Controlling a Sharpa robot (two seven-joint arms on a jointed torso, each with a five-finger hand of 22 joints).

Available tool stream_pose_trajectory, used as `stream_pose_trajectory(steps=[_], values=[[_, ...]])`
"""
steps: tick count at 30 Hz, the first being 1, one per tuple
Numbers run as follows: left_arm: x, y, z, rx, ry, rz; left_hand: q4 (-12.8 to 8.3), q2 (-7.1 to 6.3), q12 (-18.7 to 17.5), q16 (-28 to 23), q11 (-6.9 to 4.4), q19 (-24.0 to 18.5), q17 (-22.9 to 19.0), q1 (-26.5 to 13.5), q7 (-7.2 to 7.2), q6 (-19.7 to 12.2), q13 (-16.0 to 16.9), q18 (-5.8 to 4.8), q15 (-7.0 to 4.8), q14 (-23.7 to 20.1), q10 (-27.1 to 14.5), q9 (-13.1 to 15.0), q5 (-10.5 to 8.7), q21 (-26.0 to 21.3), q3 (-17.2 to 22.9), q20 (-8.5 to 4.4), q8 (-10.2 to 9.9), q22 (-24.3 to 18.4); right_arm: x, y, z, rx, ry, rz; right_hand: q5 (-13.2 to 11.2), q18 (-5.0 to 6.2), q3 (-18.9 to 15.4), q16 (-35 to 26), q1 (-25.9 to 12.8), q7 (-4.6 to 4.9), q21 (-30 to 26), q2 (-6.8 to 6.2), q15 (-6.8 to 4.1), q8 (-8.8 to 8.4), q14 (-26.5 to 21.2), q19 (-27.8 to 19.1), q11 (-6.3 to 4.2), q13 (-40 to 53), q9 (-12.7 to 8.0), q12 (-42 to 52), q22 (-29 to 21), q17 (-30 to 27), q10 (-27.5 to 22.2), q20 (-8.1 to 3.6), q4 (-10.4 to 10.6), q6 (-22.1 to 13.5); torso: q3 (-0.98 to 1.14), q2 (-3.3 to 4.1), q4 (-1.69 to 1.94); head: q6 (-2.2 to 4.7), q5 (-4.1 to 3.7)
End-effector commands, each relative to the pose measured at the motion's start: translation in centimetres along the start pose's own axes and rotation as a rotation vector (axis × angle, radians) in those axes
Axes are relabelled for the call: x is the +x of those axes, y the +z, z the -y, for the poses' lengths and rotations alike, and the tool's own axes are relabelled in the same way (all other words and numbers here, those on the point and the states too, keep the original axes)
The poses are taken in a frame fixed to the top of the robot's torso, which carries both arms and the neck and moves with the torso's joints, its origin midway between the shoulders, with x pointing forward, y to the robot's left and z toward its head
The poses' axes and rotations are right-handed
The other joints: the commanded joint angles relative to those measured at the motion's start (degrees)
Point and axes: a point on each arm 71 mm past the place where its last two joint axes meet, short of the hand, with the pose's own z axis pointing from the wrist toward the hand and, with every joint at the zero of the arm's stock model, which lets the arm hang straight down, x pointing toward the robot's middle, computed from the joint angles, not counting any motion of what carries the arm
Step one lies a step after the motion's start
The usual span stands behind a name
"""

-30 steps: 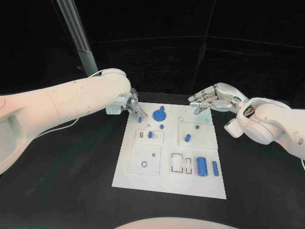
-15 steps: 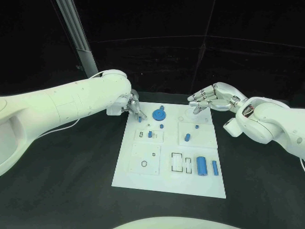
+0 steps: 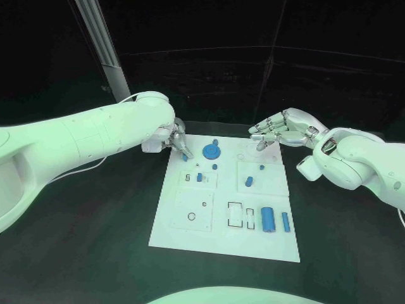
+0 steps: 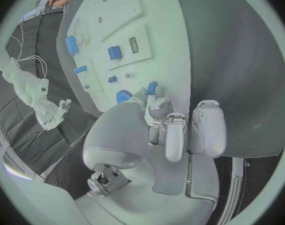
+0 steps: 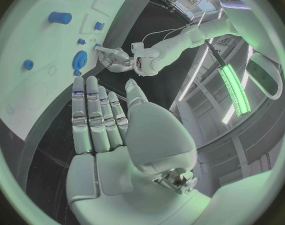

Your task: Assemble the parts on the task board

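Observation:
The white task board (image 3: pixel 216 237) lies in the middle of the table. At its far left corner my left hand (image 3: pixel 173 140) has its fingers curled down, and its fingertips are closing in on a small blue peg (image 3: pixel 184 156), not yet held; the left wrist view shows that peg (image 4: pixel 152 88) by the tips of thumb and finger. A blue gear (image 3: pixel 212 152) sits just right of it. My right hand (image 3: pixel 276 132) hovers over the far right corner with fingers slightly curled and close together, thumb apart, holding nothing (image 5: pixel 99 120). A blue cylinder (image 3: pixel 267 218) and a slim blue piece (image 3: pixel 285 221) lie near the board's front right.
Other small blue parts (image 3: pixel 248 183) (image 3: pixel 199 178) stand in the board's middle plates. A grey post (image 3: pixel 107 60) rises behind my left arm. Black table (image 3: pixel 84 234) spreads on both sides of the board.

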Motion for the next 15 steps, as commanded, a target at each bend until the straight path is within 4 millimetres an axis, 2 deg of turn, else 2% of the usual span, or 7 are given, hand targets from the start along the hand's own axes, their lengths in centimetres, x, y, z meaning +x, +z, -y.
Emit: stream_pose_trajectory(steps=[1,4,8,9,12,15], values=[[-0.12,-0.04,0.22,0.028,0.0,0.012,-1.6,0.58,-0.1,0.2,-0.44,-0.1,15.1,1.9,-0.38,-0.5,-0.3,0.54,-0.41,6.1,-0.2,0.4,0.14,0.2,3.0,-0.47,0.2,0.1,0.0,0.06,-0.15,-0.01,0.005,-0.007,0.4,0.67,0.1,-0.4,-0.6,0.02,-0.3,0.23,0.21,-0.17,0.0,0.0,-0.07,-0.1,-0.1,0.3,-0.1,-0.1,-0.4,0.17,0.3,-0.5,-0.02,0.02,0.0,-0.09,-0.01],[-0.18,-0.05,0.28,0.043,-0.02,0.019,-4.0,-0.05,-0.5,0.2,-0.31,-0.1,15.1,2.9,-0.08,-1.2,-0.7,0.54,-0.34,6.1,-0.3,0.7,0.2,0.1,9.3,-0.53,0.4,0.1,0.0,0.07,-0.15,-0.009,0.005,-0.007,0.4,0.67,0.1,-0.4,-0.6,0.02,-0.3,0.23,0.21,-0.17,0.0,0.0,-0.07,-0.1,-0.1,0.3,-0.1,-0.1,-0.4,0.17,0.3,-0.5,-0.01,-0.02,0.0,-0.15,-0.02],[-0.18,-0.1,0.33,0.058,-0.036,0.025,-5.5,-2.01,-0.7,0.2,-0.22,-0.1,15.1,0.6,0.23,-1.4,-1.1,0.51,0.0,6.1,0.0,1.5,0.18,0.0,17.2,-0.21,1.2,0.2,0.01,0.08,-0.14,-0.009,0.005,-0.008,0.4,0.68,0.1,-0.4,-0.5,0.02,-0.4,0.32,0.21,-0.16,0.0,0.0,-0.07,-0.1,-0.1,0.3,-0.1,-0.1,-0.4,0.17,0.3,-0.6,0.0,-0.01,0.01,-0.27,-0.06],[-0.16,-0.14,0.32,0.061,-0.04,0.027,-5.7,-2.31,-0.7,0.2,-0.17,-0.1,15.1,0.5,0.07,-1.5,-1.1,0.51,-0.02,6.1,0.0,1.5,0.17,0.0,17.6,-0.19,1.2,0.2,0.01,0.08,-0.14,-0.008,0.005,-0.009,0.4,0.68,0.1,-0.4,-0.5,0.02,-0.4,0.32,0.21,-0.16,0.0,0.0,-0.07,-0.1,-0.1,0.3,-0.1,-0.1,-0.4,0.17,0.3,-0.6,0.01,-0.01,0.01,-0.28,-0.03],[-0.03,-0.42,0.1,0.071,-0.056,0.04,-6.8,-4.11,-0.6,0.2,-0.24,0.0,15.1,-2.2,0.18,-1.7,-1.2,0.51,-0.05,6.1,0.2,2.4,0.0,-0.1,23.0,-0.09,2.1,0.3,0.0,0.06,-0.12,-0.008,0.005,-0.01,0.4,0.68,0.1,-0.4,-0.5,0.02,-0.4,0.32,0.21,-0.16,0.0,0.0,-0.07,-0.1,-0.1,0.3,-0.1,-0.1,-0.4,0.17,0.3,-0.6,0.01,-0.01,0.05,-0.31,-0.04],[0.14,-0.79,-0.18,0.08,-0.068,0.056,-7.1,-4.51,-0.6,0.2,-0.13,0.0,15.1,-2.8,0.02,-1.7,-1.3,0.53,-0.02,6.1,0.3,2.6,-0.03,-0.1,24.1,-0.14,2.4,0.3,-0.04,0.03,-0.09,-0.006,0.005,-0.009,0.4,0.68,0.1,-0.4,-0.5,0.02,-0.4,0.32,0.21,-0.16,0.0,0.0,-0.07,-0.1,-0.1,0.3,-0.1,-0.1,-0.4,0.17,0.3,-0.6,0.0,-0.05,0.14,-0.29,-0.1]])
